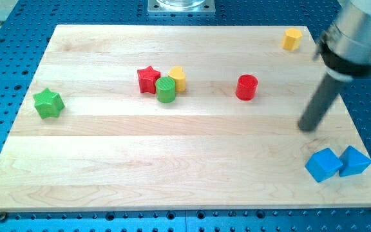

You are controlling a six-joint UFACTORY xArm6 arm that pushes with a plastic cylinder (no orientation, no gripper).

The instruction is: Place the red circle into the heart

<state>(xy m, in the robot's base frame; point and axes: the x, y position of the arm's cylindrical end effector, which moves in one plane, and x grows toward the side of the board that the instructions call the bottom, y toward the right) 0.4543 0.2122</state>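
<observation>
Eight blocks lie on the wooden counter (pixel 192 167); no brand, label or writing can be read on any of them or on the blue perforated base around the counter.

Arm pose: the grey arm housing enters near the counter's far right corner, and the dark rod slants down from it toward the view's left. My tip (pixel 308 127) rests on the counter near the right edge, touching no block. No claw is fitted, so its state cannot be told; the arm ends only in the rod.

Task items: the red circle (pixel 247 87) stands alone right of the counter's middle, in the far half, to the left of my tip and apart from it. The yellow heart (pixel 178 78) sits left of the circle, in a tight cluster with the red star (pixel 148 79) and the green cylinder (pixel 165 89). The cylinder touches the heart's near-left side and stands just beside the star. Open counter lies between the circle and the heart.

Other items: a green star (pixel 48 103) lies close to the left edge. A yellow block (pixel 292 39), shape uncertain, sits at the far right corner. Two blue blocks (pixel 323 165) (pixel 354 161) rest side by side at the near right corner, touching, just nearer than my tip.
</observation>
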